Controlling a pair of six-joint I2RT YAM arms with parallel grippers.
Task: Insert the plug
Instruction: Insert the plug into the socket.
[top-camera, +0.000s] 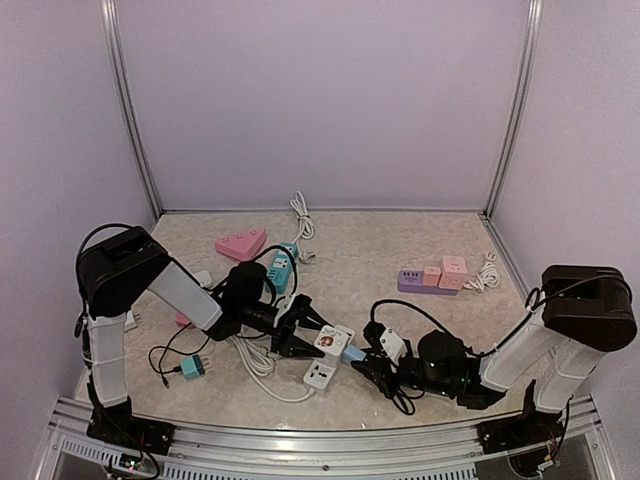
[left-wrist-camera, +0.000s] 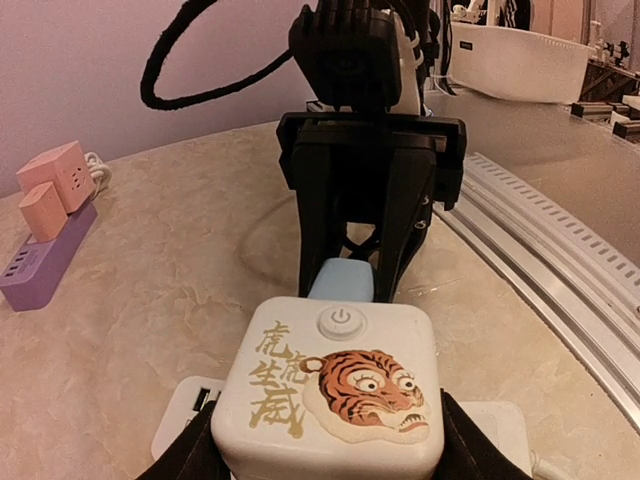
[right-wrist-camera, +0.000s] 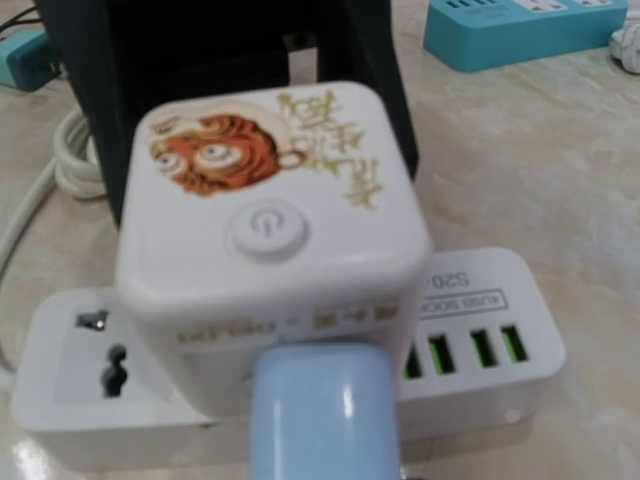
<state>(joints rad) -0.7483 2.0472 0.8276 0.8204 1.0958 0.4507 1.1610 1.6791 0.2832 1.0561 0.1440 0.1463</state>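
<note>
A white cube socket (top-camera: 333, 340) with a tiger picture and a power button is held just above the table, and my left gripper (top-camera: 312, 335) is shut on its two sides. In the left wrist view the cube socket (left-wrist-camera: 335, 385) fills the bottom, with one black finger (left-wrist-camera: 185, 455) on each side. A light blue plug (top-camera: 353, 354) is gripped by my right gripper (top-camera: 364, 362), which is shut on it. The plug (right-wrist-camera: 325, 415) has its front end against the cube socket's (right-wrist-camera: 265, 230) side face below the button. Its prongs are hidden.
A white power strip (right-wrist-camera: 470, 340) with USB ports lies under the cube. A teal strip (top-camera: 282, 268), a pink triangular socket (top-camera: 241, 243), a purple strip (top-camera: 428, 280) with pink cubes, a teal plug (top-camera: 192, 366) and loose cables lie around. A metal rail (left-wrist-camera: 560, 260) runs along the near edge.
</note>
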